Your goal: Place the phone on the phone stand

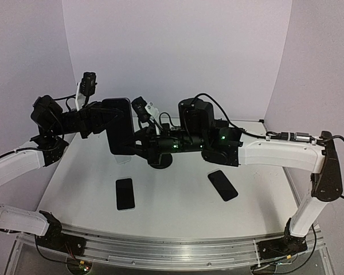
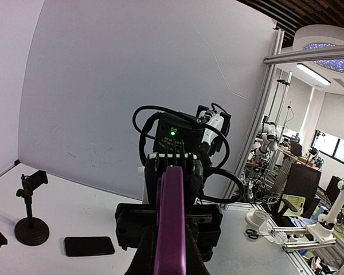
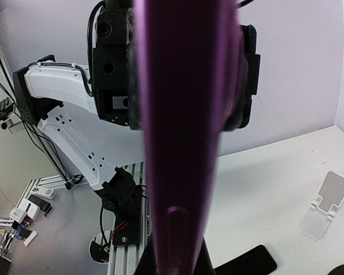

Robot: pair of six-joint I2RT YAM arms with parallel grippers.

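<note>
White surface [image 1: 178, 217], purple-edged phone [image 1: 119, 126] upright in mid-air, left gripper [image 1: 108, 122] and right gripper [image 1: 137, 141] jaws both clamped on it, left dark phone [image 1: 125, 193] and right dark phone [image 1: 222, 185] flat below.

Over the counter [image 1: 178, 215], the left end effector [image 1: 100, 121] and right end effector [image 1: 142, 142] meet on an upright dark phone [image 1: 119, 123] from either side; a second phone [image 1: 125, 193] and a third phone [image 1: 222, 185] lie flat, well apart

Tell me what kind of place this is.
Likely a robotics lab: an aluminium rail fronts a white table boxed by plain backdrop panels, and the left wrist view shows other robot arms and workbenches beyond.
</note>
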